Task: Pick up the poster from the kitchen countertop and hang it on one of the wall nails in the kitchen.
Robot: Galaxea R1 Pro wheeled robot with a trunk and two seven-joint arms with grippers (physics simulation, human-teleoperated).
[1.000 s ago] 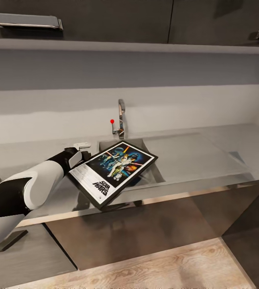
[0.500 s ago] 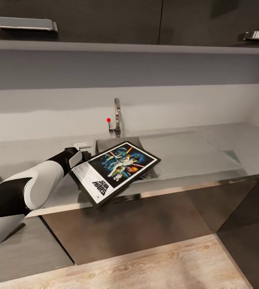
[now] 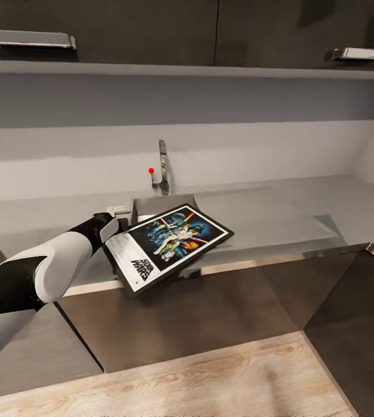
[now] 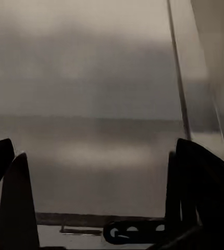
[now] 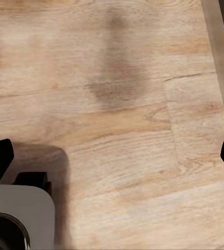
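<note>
Over the countertop [image 3: 279, 214] front edge, left gripper [image 3: 115, 223] pinches the stiff, light-looking poster [image 3: 168, 244] by one corner, so it may swing.

Poster [image 3: 168, 246] over countertop [image 3: 279, 214] front edge, sink [image 3: 160, 205] & tap [image 3: 162, 167] behind.

One poster [image 3: 167, 245], one tap [image 3: 162, 168] over one sink [image 3: 152, 204], two cabinet handles [image 3: 27, 38] up top, and one robot arm [image 3: 42, 266] in shot.
</note>
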